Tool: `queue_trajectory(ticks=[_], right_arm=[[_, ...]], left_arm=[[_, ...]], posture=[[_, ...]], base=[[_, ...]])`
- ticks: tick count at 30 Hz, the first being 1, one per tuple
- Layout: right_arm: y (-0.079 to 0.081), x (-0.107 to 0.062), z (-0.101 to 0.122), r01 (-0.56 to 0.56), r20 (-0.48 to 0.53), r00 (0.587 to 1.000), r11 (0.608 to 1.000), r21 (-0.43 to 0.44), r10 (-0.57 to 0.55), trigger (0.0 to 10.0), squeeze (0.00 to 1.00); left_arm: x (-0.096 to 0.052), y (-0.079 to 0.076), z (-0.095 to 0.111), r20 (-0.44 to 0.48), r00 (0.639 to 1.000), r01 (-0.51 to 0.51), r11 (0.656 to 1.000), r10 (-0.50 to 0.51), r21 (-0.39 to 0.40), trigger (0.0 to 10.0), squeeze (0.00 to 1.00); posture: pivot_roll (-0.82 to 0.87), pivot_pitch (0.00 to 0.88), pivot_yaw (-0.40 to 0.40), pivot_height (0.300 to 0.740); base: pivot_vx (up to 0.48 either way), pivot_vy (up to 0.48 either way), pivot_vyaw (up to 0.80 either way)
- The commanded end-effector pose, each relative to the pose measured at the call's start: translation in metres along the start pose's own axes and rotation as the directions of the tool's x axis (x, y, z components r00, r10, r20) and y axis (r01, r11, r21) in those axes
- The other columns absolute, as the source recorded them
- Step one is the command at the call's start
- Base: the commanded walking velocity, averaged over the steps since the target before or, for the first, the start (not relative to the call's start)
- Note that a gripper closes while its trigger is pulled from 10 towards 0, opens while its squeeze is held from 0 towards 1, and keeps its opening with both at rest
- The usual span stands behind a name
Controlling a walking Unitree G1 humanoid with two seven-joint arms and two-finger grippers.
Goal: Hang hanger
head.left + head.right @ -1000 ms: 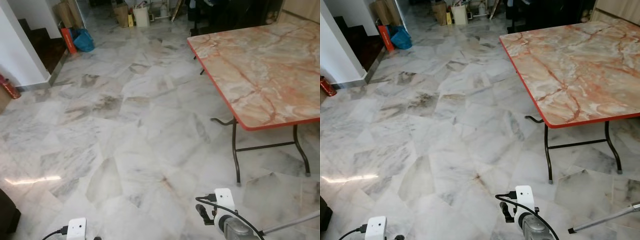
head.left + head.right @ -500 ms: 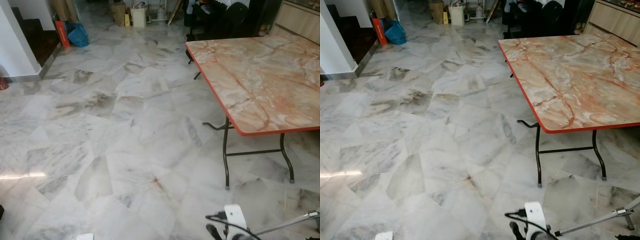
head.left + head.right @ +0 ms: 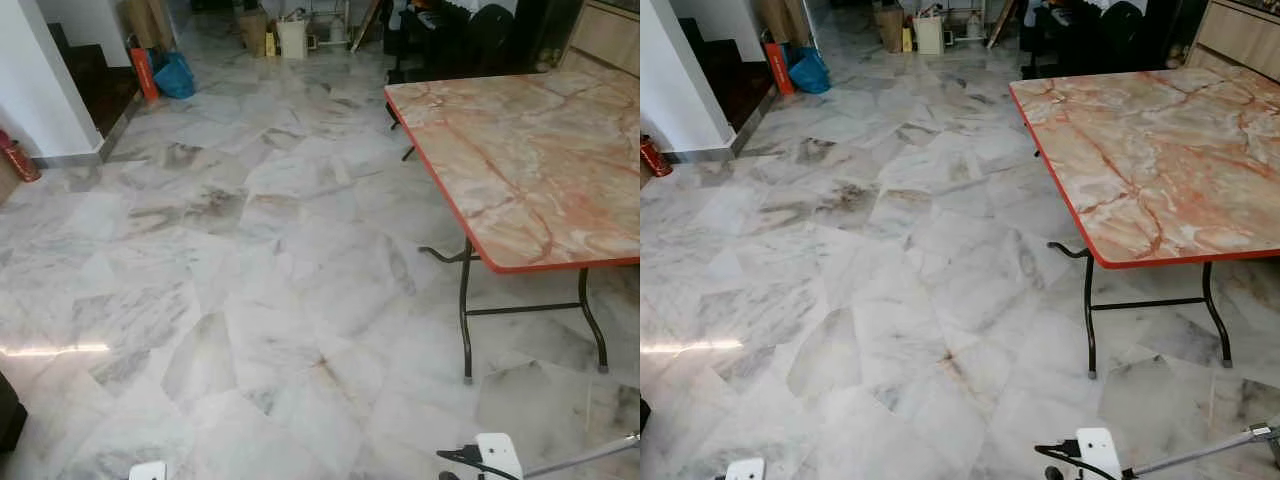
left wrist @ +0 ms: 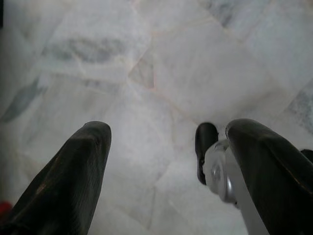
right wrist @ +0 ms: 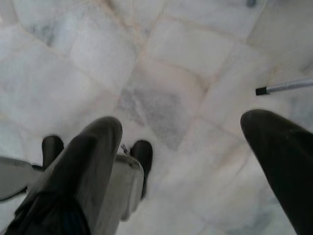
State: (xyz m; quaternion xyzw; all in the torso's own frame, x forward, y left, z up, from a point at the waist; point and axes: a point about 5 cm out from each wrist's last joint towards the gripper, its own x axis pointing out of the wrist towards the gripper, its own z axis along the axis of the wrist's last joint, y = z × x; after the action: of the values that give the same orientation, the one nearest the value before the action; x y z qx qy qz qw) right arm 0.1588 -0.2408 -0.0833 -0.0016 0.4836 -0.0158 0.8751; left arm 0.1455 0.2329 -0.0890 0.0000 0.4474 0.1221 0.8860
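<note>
The right gripper (image 5: 188,161) hangs over the marble floor (image 5: 166,63), its two black fingers (image 5: 95,161) spread wide apart with nothing between them. A grey metal rod with a black tip (image 5: 286,86) lies on the tiles. The robot's left gripper (image 5: 143,156) shows past one finger.

A floor of pale grey-veined marble slabs (image 3: 250,270), laid at angles, fills most of the frame, with a bright streak of reflected light (image 3: 55,350) at the lower left. At the right stands a folding table (image 3: 1140,160) with an orange-pink marbled top, a red edge and dark metal legs (image 3: 1090,320). A white wall (image 3: 35,80) rises at the upper left beside a dark stairway (image 3: 100,85), with a blue bag (image 3: 177,75) and an orange object (image 3: 144,72) just past it, and boxes and dark furniture crowd the top edge.
</note>
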Motion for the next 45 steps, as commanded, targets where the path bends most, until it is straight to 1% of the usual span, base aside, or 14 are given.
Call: queue_trajectory(ticks=[1,4,7,15,18,19,24,26,29,37,39,41,43,45], right_arm=[[0.001,0.001,0.001,0.015,0.002,1.0,0.999,0.033,-0.015,10.0,0.0],[0.003,0.002,0.003,0.017,0.002,1.0,0.999,0.042,-0.017,10.0,0.0],[0.011,0.004,0.008,0.01,0.006,1.0,1.0,0.015,-0.01,10.0,0.0],[0.02,0.008,0.02,0.009,0.029,1.0,1.0,0.022,-0.01,10.0,0.0],[0.023,0.009,0.022,0.006,0.031,0.999,1.0,0.022,-0.007,10.0,0.0],[0.025,0.009,0.022,-0.003,0.029,1.0,1.0,0.011,0.003,10.0,0.0],[0.031,0.01,0.022,-0.027,0.031,0.999,1.0,0.004,0.026,10.0,0.0],[0.037,0.011,0.022,-0.044,0.025,0.999,0.999,-0.03,0.045,10.0,0.0],[0.041,0.011,0.022,-0.051,0.022,0.998,0.997,-0.052,0.052,10.0,0.0],[0.041,0.011,0.022,-0.05,0.022,0.998,0.997,-0.057,0.052,10.0,0.0],[0.047,0.012,0.027,-0.045,0.046,0.998,0.998,-0.038,0.047,10.0,0.0],[0.048,0.012,0.027,-0.028,0.056,0.998,1.0,0.009,0.027,10.0,0.0],[0.048,0.012,0.024,-0.028,0.051,0.998,1.0,0.008,0.027,10.0,0.0],[0.049,0.012,0.022,-0.037,0.042,0.998,0.999,-0.026,0.038,10.0,0.0]], left_arm=[[0.0,-0.007,0.0,-0.007,1.0,0.01,1.0,-0.01,-0.005,10.0,0.0],[0.0,-0.009,-0.002,-0.017,1.0,0.01,1.0,-0.01,-0.006,10.0,0.0],[-0.001,-0.007,-0.006,-0.037,0.999,0.0,1.0,-0.001,-0.025,10.0,0.0],[-0.002,-0.012,-0.014,-0.077,0.997,0.006,1.0,-0.007,-0.008,10.0,0.0],[-0.002,-0.009,-0.012,-0.063,0.998,0.011,1.0,-0.011,-0.001,10.0,0.0],[-0.001,-0.004,-0.01,-0.061,0.998,-0.002,1.0,0.002,0.003,10.0,0.0],[-0.001,0.007,-0.009,-0.065,0.998,-0.012,1.0,0.014,0.026,10.0,0.0],[-0.001,0.009,-0.01,-0.077,0.997,-0.014,0.999,0.017,0.048,10.0,0.0],[-0.001,0.01,-0.008,-0.075,0.997,-0.011,0.998,0.015,0.055,10.0,0.0],[-0.001,0.009,-0.007,-0.071,0.997,-0.009,0.998,0.013,0.055,10.0,0.0],[0.003,0.006,0.004,-0.052,0.999,-0.009,0.995,0.014,0.096,10.0,0.0],[0.004,0.006,0.008,-0.048,0.999,-0.014,0.994,0.019,0.109,10.0,0.0],[0.004,0.006,0.007,-0.051,0.998,-0.022,0.994,0.028,0.105,10.0,0.0],[0.003,0.005,0.005,-0.064,0.997,-0.028,0.995,0.034,0.093,10.0,0.0]], posture=[[-0.1,0.0,0.044,0.74],[-0.09,0.0,0.031,0.74],[-0.08,0.0,0.016,0.74],[-0.04,0.0,0.022,0.74],[-0.02,0.0,0.013,0.74],[-0.03,0.0,0.007,0.74],[-0.08,0.0,0.037,0.74],[-0.1,0.0,0.052,0.74],[-0.11,0.0,0.047,0.74],[-0.11,0.0,0.047,0.74],[-0.1,0.0,0.047,0.74],[-0.11,0.0,0.045,0.74],[-0.1,0.0,0.042,0.74],[-0.11,0.0,0.04,0.74]], base=[[0.0,0.0,-0.48],[0.0,0.0,-0.66],[0.0,0.0,-0.75],[0.0,0.0,-0.75],[0.0,0.0,-0.75],[0.0,0.0,-0.74],[0.0,0.0,-0.74],[0.0,0.0,-0.74],[0.0,0.0,-0.74],[0.0,0.0,-0.74],[0.0,0.0,-0.74],[0.0,0.0,-0.74],[0.0,-0.141,-0.74],[0.0,-0.3,-0.74]])
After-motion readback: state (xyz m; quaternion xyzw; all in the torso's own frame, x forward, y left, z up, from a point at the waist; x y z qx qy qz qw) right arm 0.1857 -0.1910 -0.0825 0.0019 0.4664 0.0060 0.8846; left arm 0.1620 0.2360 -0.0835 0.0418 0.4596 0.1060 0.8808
